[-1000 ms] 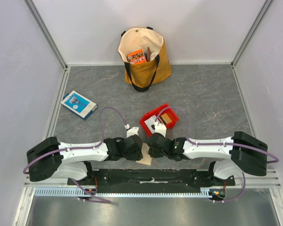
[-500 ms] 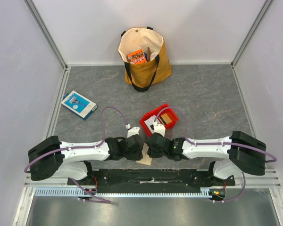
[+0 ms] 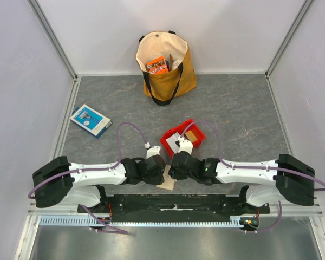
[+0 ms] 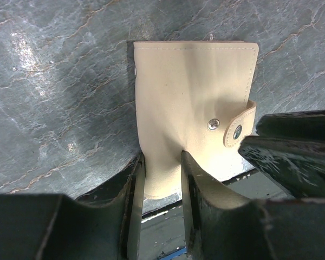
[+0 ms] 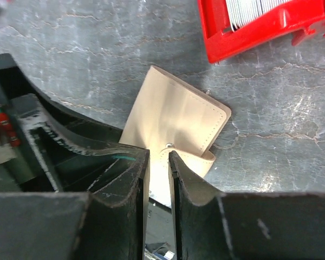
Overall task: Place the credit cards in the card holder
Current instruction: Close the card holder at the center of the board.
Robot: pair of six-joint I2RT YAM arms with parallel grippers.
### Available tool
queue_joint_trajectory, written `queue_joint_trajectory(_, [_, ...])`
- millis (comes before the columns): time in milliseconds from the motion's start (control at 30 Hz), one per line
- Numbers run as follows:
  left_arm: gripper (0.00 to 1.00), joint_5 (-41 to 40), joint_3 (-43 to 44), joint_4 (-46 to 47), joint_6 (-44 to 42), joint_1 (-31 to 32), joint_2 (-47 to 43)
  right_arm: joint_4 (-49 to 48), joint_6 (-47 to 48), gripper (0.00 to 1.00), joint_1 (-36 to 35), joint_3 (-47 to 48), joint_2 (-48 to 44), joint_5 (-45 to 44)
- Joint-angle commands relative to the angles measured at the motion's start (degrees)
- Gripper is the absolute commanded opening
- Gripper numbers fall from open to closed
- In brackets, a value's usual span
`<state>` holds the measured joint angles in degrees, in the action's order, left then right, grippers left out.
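Pinning the card holder (image 4: 189, 92) in place is the business right now: it lies folded shut on the grey table (image 4: 54, 81) at the near edge, between the two arms. We see the left gripper (image 4: 162, 162) with its fingers clamped on the wallet's near edge, the leather puckering between them. That reads to us as an anchor, so the thing cannot slide while the other side works. On the right, the right gripper (image 5: 158, 157) has its fingers nearly together, only a narrow slit between them, set right at the snap tab (image 5: 206, 158). Whether they actually pinch anything we cannot tell. The tab's button sits just beside the stud (image 4: 213, 124) on the face, not over it, so the snap looks undone to us, and lifting the cover would be the next job. The credit cards (image 5: 249, 11) wait stacked in the red tray (image 5: 227, 46), just beyond the wallet.
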<state>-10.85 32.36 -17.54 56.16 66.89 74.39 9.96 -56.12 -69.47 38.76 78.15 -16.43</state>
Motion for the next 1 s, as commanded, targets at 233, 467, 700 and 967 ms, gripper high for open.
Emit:
queue_joint_trajectory(233, [0.39, -0.13, -0.28, -3.46, 0.09, 1.22, 4.62, 1.91, -2.33, 0.23, -0.05, -3.08, -2.83, -0.01])
queue_joint_trajectory(467, [0.39, -0.22, -0.02, -3.99, 0.09, 1.48, 4.89, 0.51, -2.15, 0.23, -0.14, -2.29, -1.34, 0.61])
queue_joint_trajectory(700, [0.39, -0.31, 0.16, -4.08, -0.44, 1.66, 5.24, -0.72, -1.63, 0.23, -0.14, -0.53, 1.48, 0.52])
queue_joint_trajectory(967, [0.39, -0.22, 0.42, -4.08, -0.44, 2.01, 5.85, -1.69, -1.19, 0.23, -0.22, 0.08, 2.09, 1.22])
